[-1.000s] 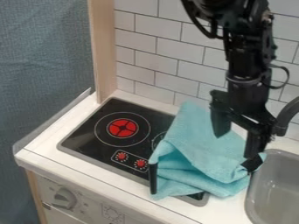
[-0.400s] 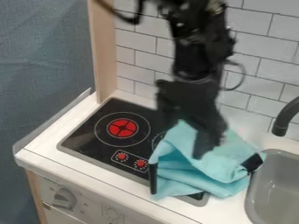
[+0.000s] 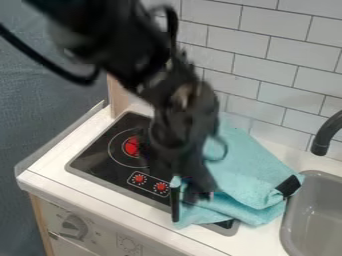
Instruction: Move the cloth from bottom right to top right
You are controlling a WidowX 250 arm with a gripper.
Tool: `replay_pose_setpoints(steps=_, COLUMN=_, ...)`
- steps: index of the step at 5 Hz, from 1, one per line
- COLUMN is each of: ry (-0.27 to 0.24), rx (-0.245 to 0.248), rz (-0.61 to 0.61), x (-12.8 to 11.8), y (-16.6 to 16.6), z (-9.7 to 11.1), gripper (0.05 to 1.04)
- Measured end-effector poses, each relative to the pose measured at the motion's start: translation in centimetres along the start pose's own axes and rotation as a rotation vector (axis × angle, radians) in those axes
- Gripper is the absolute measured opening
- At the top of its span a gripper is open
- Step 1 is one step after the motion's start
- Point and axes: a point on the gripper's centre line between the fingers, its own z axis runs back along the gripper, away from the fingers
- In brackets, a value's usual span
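The black gripper is low over the front left part of the cloth, near the stove's front edge, and its tip overlaps the folds from this angle. The light blue cloth lies bunched over the right side of the stove and on the counter up to the sink. Its front left portion is partly hidden behind the gripper and arm. Whether the gripper touches the cloth is unclear.
The black stove has red burner marks and knobs. A dark upright bar stands at the cloth's left edge, and a black piece at its right. The grey sink and black faucet are at the right, tiled wall behind.
The gripper has swung from the cloth's right side near the sink to its front left. The arm now leans in from the upper left. The cloth looks nearly the same.
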Motion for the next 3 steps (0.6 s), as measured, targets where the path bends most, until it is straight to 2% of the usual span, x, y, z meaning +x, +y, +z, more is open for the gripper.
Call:
replay_pose_setpoints(steps=1, ry=0.064, rx=-0.050, rz=-0.001, x=-0.5, y=0.4, z=-2.5, gripper=1.000)
replay_pose_setpoints(steps=2, ry=0.073, rx=-0.095, rz=-0.004, x=0.0, y=0.7, z=-3.9, gripper=1.000)
replay_pose_setpoints(steps=3, ry=0.099, rx=-0.077, rz=-0.005, x=0.3, y=1.0, z=-5.1, gripper=1.000)
